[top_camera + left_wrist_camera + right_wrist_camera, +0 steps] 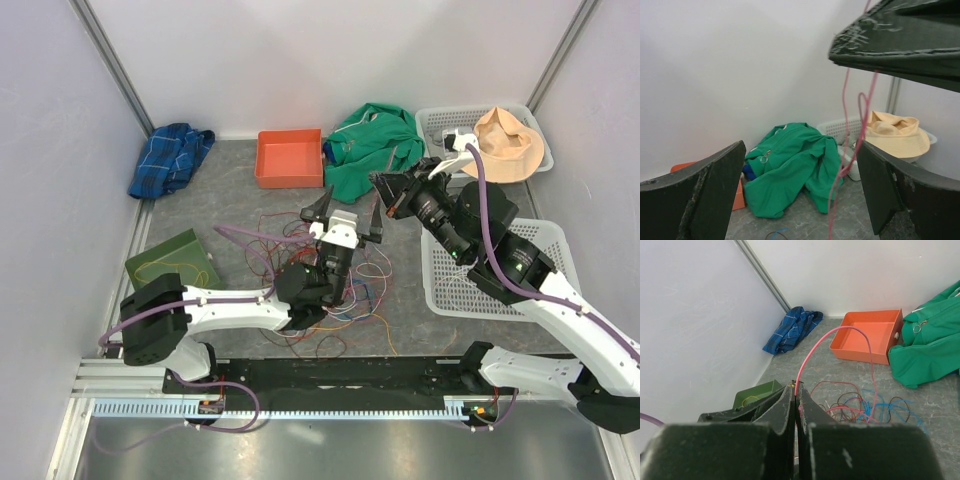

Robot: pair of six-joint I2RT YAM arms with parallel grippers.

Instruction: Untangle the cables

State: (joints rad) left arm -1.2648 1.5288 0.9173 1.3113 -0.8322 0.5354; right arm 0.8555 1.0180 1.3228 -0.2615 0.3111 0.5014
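Note:
The cables [335, 295] lie in a loose tangle of red, blue, purple and brown loops on the grey floor, under my left arm; they also show in the right wrist view [865, 407]. My right gripper [385, 192] is shut on one pink cable [812, 352], which arcs up from the fingertips and drops back into the pile. My right gripper's own view shows the jaws [796, 388] pressed together on it. My left gripper [347, 212] is open and raised above the pile. The pink cable [844, 167] hangs between its spread fingers [697, 197] without touching them.
An orange tray [290, 158], a green garment [375, 145] and a blue plaid cloth [170, 158] lie at the back. A green tray [170, 262] holding a yellow cable sits at the left. A white basket [440, 122] holds a tan hat; another white basket [450, 285] stands at the right.

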